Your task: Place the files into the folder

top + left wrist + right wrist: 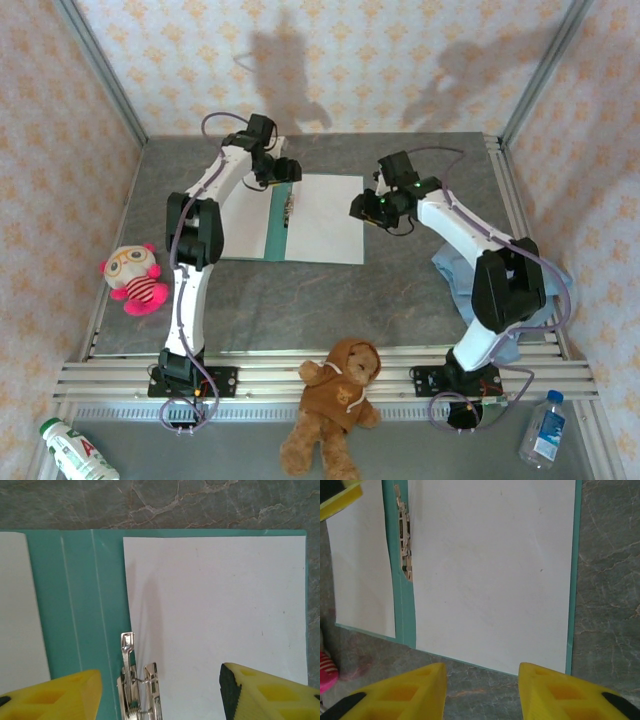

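The files (pixel 490 570) lay on the open folder (pixel 402 610) on the bench (pixel 610 580), one sheet per half, so I judged only closing was left; my right gripper (pixel 481 672) hung part-open and empty above its near right corner, my left gripper (pixel 160 680) open and empty over the far spine clip (pixel 137 690).

The folder (pixel 278 215) lies open on the table (pixel 400 300). In it, a clip (pixel 289 208) sits by the spine, with one sheet (pixel 325 218) to its right and a second sheet (pixel 362 565) to its left. Left of the folder sits a plush toy (pixel 135 280), right of it a cloth (pixel 452 270), and before it a teddy bear (pixel 338 400).
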